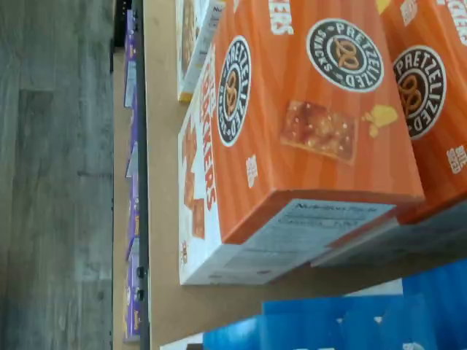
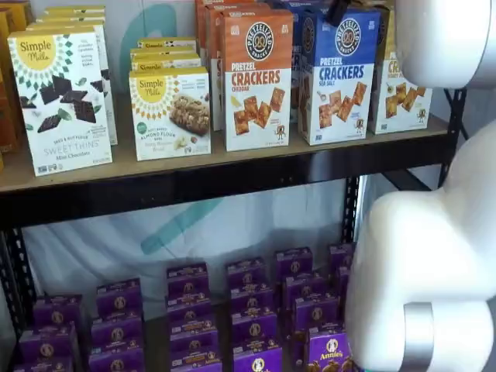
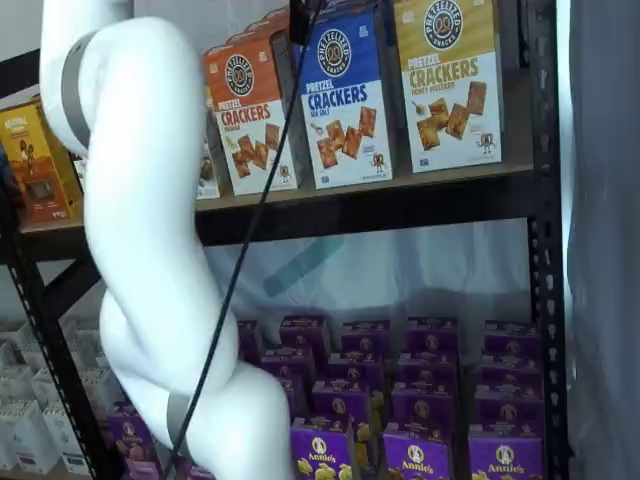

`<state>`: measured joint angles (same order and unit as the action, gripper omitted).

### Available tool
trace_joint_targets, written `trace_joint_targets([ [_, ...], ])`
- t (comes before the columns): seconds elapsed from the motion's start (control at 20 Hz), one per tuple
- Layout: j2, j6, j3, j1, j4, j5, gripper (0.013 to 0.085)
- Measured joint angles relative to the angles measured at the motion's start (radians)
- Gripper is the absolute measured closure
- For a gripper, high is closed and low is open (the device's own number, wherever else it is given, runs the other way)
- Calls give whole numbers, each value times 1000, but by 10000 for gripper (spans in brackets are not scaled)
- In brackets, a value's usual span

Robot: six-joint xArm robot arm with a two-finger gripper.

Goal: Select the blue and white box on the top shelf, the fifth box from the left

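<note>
While both shelf views show blue and white box [image 2: 339,75] | wrist view: blue top only [image 1: 343,324]

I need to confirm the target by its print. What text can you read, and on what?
blue and white box: "PRETZELIZED SNACKS", "PRETZEL CRACKERS SEA SALT"
orange-topped box: "PRETZEL CRACKERS CHEDDAR"
yellow-topped box: "PRETZEL CRACKERS HONEY MUSTARD"
white boxes: "Simple Mills", "SWEET THINS";: "ALMOND FLOUR"
purple boxes: "Annie's"
Nutrition panel: too blurred.
</note>
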<state>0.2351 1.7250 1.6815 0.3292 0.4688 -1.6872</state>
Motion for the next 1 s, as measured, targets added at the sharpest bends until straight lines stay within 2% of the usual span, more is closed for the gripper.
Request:
trace_joint_targets([
  [0.55,-18,5,0,-30,-65,18,130],
  [1.0,-80,0,84,-50,-125,-73,130],
])
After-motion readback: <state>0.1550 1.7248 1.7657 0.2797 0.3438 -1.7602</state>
